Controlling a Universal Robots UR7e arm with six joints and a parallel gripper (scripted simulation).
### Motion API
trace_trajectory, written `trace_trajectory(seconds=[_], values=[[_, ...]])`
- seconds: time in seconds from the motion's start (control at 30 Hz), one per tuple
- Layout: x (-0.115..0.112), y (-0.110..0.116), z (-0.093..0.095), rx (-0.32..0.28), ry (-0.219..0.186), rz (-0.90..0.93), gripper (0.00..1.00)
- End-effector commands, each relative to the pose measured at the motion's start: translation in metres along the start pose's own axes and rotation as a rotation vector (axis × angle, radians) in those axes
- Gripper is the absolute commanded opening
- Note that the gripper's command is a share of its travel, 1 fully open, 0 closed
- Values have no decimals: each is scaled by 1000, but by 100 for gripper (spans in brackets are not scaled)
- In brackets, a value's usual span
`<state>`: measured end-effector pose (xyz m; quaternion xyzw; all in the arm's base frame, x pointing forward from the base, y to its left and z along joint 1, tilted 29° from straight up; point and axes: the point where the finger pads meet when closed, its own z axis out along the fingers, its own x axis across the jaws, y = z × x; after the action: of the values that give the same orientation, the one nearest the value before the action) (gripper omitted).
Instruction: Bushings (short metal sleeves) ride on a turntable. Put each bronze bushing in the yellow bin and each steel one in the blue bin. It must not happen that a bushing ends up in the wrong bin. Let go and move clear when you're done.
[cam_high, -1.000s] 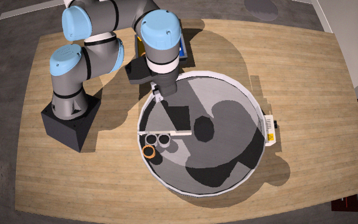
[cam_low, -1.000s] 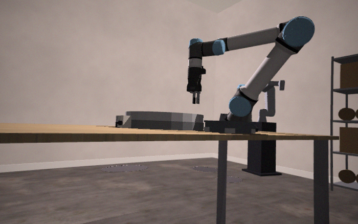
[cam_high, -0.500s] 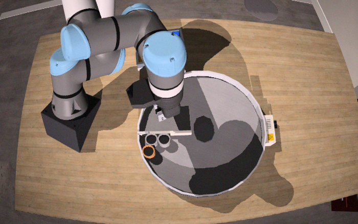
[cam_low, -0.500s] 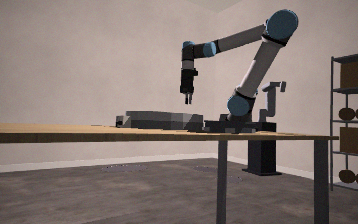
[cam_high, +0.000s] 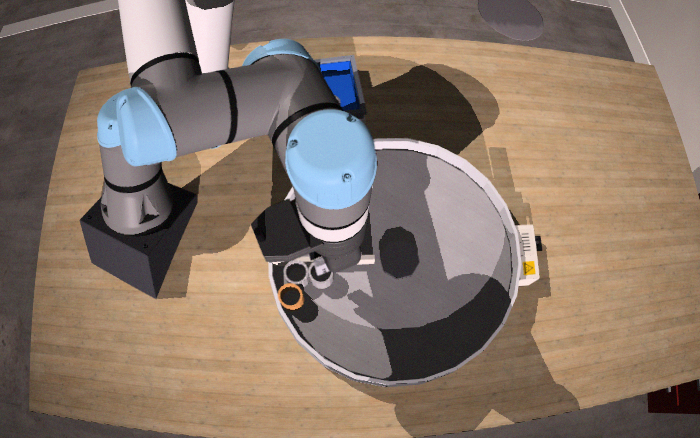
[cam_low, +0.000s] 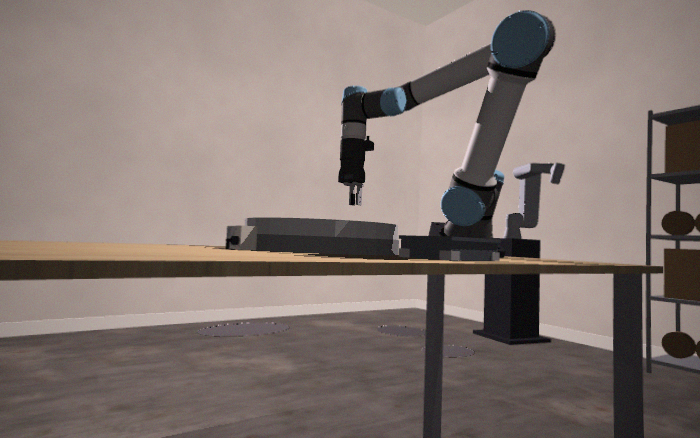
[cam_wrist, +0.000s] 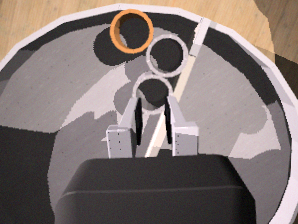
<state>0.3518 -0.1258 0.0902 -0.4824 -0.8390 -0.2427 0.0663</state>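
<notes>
Bushings sit on turntable (cam_high: 464, 227) (cam_low: 320, 242) (cam_wrist: 240, 102), lower left of its disc in top view: bronze one (cam_high: 281, 298) (cam_wrist: 114, 34) near rim, two steel ones (cam_high: 286, 273) (cam_high: 312, 281) (cam_wrist: 149, 62) (cam_wrist: 135, 90) beside it. We see gripper (cam_high: 321, 267) (cam_low: 355, 202) (cam_wrist: 153, 111) above turntable in exterior view, fingers partly apart, holding nothing. Blue bin (cam_high: 342, 85) shows upper centre in top view, partly behind arm (cam_high: 252, 105) (cam_low: 449, 80).
</notes>
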Motion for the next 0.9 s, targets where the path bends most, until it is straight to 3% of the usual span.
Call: trace_trajectory(seconds=[0.0,0.67,0.87], values=[[-13,-1,-1,1,-6,-6,45],[-13,-1,-1,1,-7,-6,45],[-11,-1,12,1,-5,-5,45]])
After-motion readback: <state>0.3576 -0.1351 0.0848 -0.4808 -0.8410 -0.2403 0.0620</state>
